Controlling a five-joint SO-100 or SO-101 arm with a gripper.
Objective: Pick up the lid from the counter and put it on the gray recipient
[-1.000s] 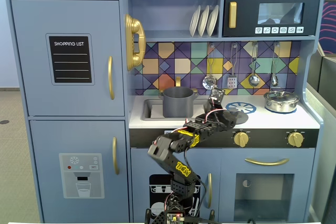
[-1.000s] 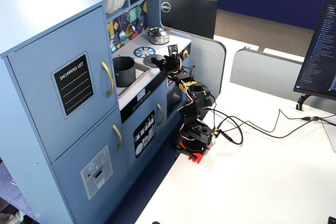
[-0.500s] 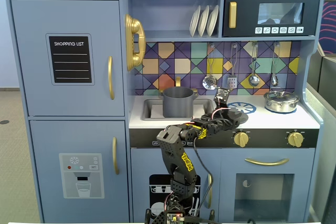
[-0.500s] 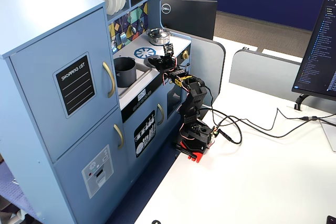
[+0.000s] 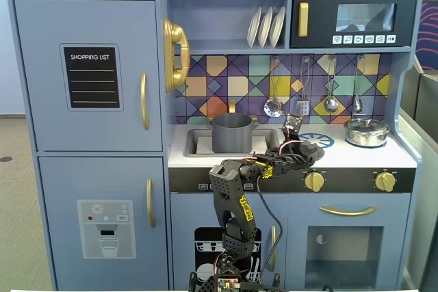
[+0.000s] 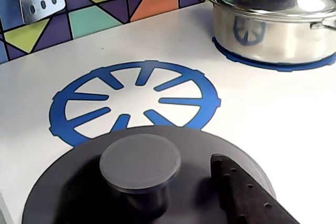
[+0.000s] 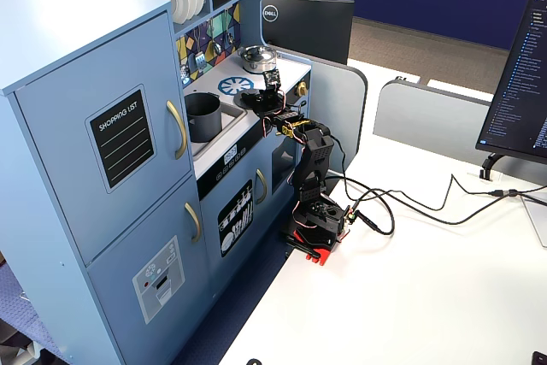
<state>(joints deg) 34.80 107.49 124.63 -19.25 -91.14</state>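
Note:
The dark-gray lid lies flat on the white counter, at the front edge of the blue burner print. Its round knob points up. My gripper hovers low over the lid. One black finger shows to the right of the knob with a gap between them; the other finger is out of frame. The gripper holds nothing. In a fixed view the gripper is over the counter, to the right of the gray pot, which stands uncovered in the sink. The pot also shows in the other fixed view.
A shiny silver pot with its lid stands on the right burner. Utensils hang on the tiled backsplash. The sink basin is under the gray pot. The arm's base is clamped to a white desk.

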